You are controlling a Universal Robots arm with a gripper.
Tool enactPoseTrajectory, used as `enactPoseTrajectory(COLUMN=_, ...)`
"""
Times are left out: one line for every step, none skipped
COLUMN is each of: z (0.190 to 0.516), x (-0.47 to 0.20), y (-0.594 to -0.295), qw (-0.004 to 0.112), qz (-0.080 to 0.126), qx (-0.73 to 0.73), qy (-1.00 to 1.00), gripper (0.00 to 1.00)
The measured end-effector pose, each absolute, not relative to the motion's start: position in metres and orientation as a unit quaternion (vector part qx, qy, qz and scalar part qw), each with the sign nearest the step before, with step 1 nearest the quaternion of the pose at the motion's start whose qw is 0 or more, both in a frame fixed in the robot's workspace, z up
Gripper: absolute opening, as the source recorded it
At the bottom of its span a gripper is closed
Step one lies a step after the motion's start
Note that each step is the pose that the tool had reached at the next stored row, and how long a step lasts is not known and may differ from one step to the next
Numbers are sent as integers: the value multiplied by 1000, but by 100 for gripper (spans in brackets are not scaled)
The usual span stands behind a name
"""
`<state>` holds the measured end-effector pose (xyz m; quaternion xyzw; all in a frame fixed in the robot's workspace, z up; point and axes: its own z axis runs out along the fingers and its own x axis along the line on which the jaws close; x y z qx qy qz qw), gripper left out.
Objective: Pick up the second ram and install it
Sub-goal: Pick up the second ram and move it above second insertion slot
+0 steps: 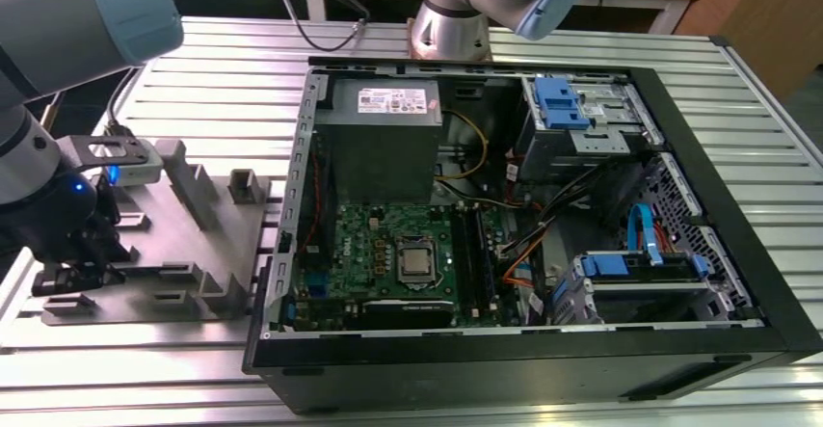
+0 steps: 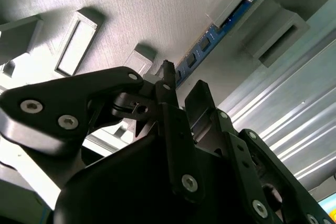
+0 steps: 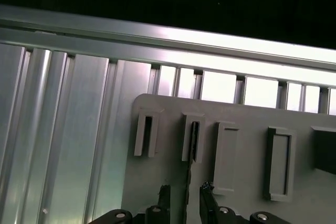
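On the ribbed aluminium tabletop point(image 1: 231, 80), the second ram point(image 2: 206, 43) stands edgewise in its grey holder plate point(image 3: 157, 174), with the gripper point(image 3: 185, 187) fingers point(image 3: 206, 196) apart either side and not visibly clamped, so lifting it and fitting it into the open computer point(image 1: 541, 350) both appear undone.

Your exterior view stands high and well back, looking steeply down on the open computer case point(image 1: 515, 374), the slatted bench point(image 1: 231, 70) and the grey fixture plate point(image 1: 168, 244) at the exterior view's left. Both wrist views sit close to that same plate. The first wrist view faces down onto it past the pincer point(image 3: 185, 192), and the second wrist view looks obliquely across it from behind the pincer point(image 2: 182, 85).
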<state>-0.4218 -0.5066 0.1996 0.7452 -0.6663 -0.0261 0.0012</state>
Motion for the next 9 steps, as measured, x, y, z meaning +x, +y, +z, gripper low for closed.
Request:
enactPoseTrajectory(z=200, x=-422, y=-507, qw=1, qz=-26, qx=744, qy=-667, gripper=33)
enactPoseTrajectory(z=200, x=-422, y=-507, qw=1, qz=-26, qx=744, qy=-668, gripper=33)
enactPoseTrajectory(z=200, x=-422, y=-507, qw=1, qz=-26, qx=744, qy=-668, gripper=33)
enactPoseTrajectory(z=200, x=-422, y=-507, qw=1, qz=-26, qx=744, qy=-668, gripper=33)
enactPoseTrajectory(z=200, x=-422, y=-507, qw=1, qz=-26, qx=744, qy=-668, gripper=33)
enactPoseTrajectory(z=200, x=-422, y=-507, qw=1, qz=-26, qx=744, qy=-668, gripper=33)
enactPoseTrajectory(z=200, x=-422, y=-507, qw=1, qz=-26, qx=744, qy=-668, gripper=33)
enactPoseTrajectory(z=200, x=-422, y=-507, qw=1, qz=-26, qx=744, qy=-668, gripper=33)
enactPoseTrajectory(z=200, x=-422, y=-507, qw=1, qz=-26, qx=744, qy=-668, gripper=33)
